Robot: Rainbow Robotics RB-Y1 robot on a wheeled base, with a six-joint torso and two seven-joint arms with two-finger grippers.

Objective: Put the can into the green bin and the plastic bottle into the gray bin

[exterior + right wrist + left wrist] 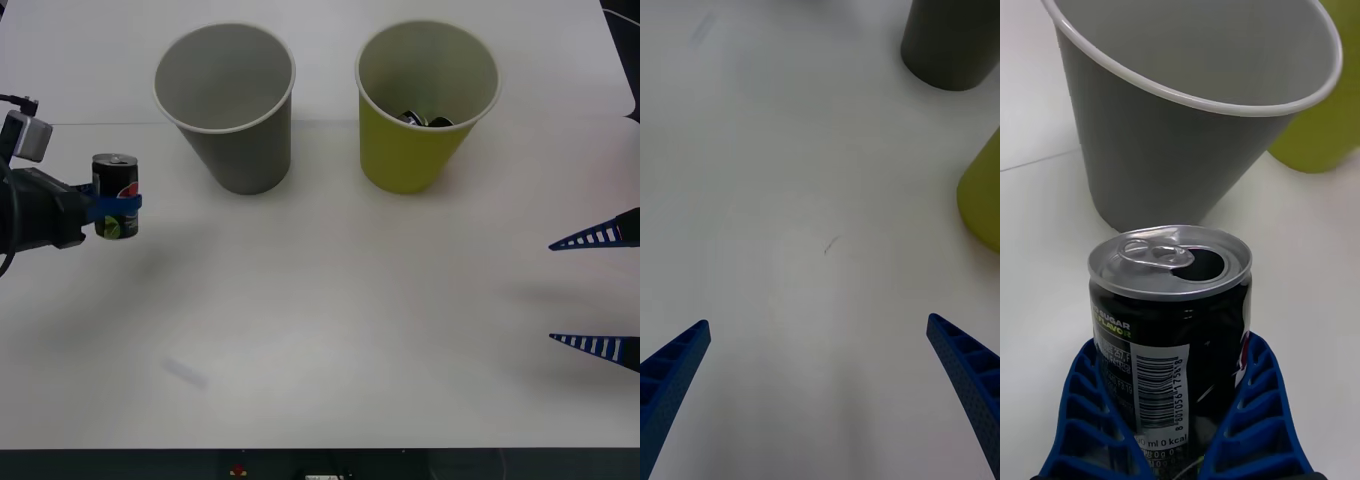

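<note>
The counter [330,340] is white and carries the two bins. A faint smudge [183,372] marks it near the front edge, and a small dark scratch [831,244] is recorded in the right wrist view.

The gray bin [228,105] stands upright at the far side, left of centre, mouth up, white rim intact. The green bin [425,100] stands upright just to its right, apart from it, with a gap of bare counter between them. Dark objects [425,120] lie at the bottom of the green bin; their identity cannot be told.

The left gripper [118,205] is at the left edge of the counter, left of the gray bin. Its blue ribbed fingers [1255,405] are closed against both sides of the can [115,195], which is held upright with the opened silver top facing up. In the left wrist view the can [1169,337] is just in front of the gray bin [1187,112].

The right gripper [598,290] is at the right edge of the counter, well apart from both bins. Its fingers [966,367] are spread wide, with nothing between them.
</note>
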